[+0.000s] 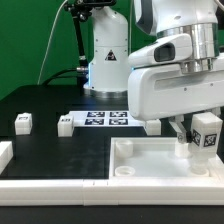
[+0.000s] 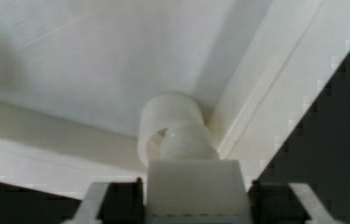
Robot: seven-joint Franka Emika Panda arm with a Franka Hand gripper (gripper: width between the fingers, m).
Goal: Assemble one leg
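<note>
The white tray-like part (image 1: 150, 176) lies at the front of the black table (image 1: 60, 100). Nothing lies loose in it, but the leg (image 1: 207, 133) stands upright over its corner on the exterior view's right, clamped between the gripper (image 1: 197, 140) fingers. Behind the tray lie the marker board (image 1: 105, 118) and two more small tagged blocks (image 1: 23, 122) (image 1: 66, 124), well apart from the gripper, before a green backdrop (image 1: 40, 40). Both views show the leg's (image 2: 190, 172) rounded end against the tray's (image 2: 83, 60) inner corner.
</note>
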